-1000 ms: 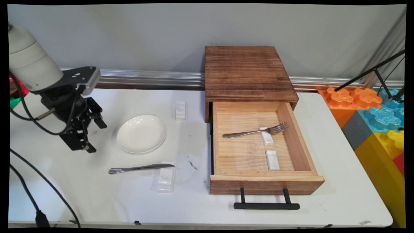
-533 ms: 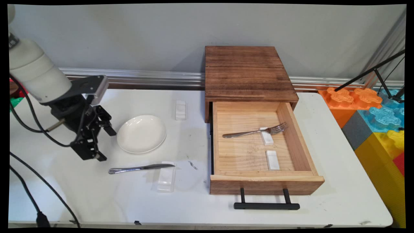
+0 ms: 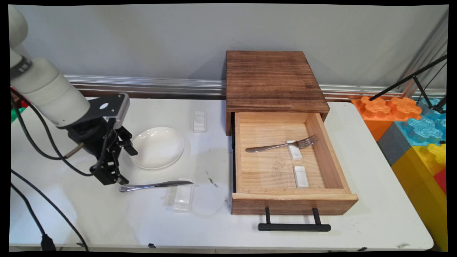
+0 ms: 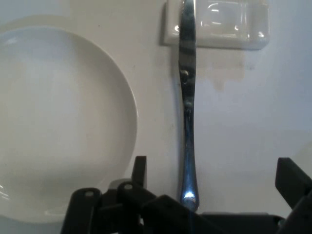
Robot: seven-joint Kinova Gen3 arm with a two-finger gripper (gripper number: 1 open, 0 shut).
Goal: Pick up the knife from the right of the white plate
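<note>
Nearest the camera, the black handle juts from the front of the open wooden drawer, over the near part of the white bench. Left of the drawer's front corner lies a clear rest, and the blade tip of a steel knife is propped on it, the handle running farther left from the drawer.

The end effector hangs over that handle end, released: its fingers are spread wide and hold nothing. In the hand view the end effector straddles the knife, the handle's butt lying between the two fingers and closer to one of them. No contact with the metal can be made out. How high the fingertips stand above the bench cannot be told.

Just beyond, still left of the drawer, sits an empty white plate, near the knife but apart from it. A small white rest lies farther back, close to the drawer's left rear corner.

Inside the drawer a fork leans on one white rest; a second rest lies bare nearer the front. The dark cabinet the drawer slides from stands against the wall.
</note>
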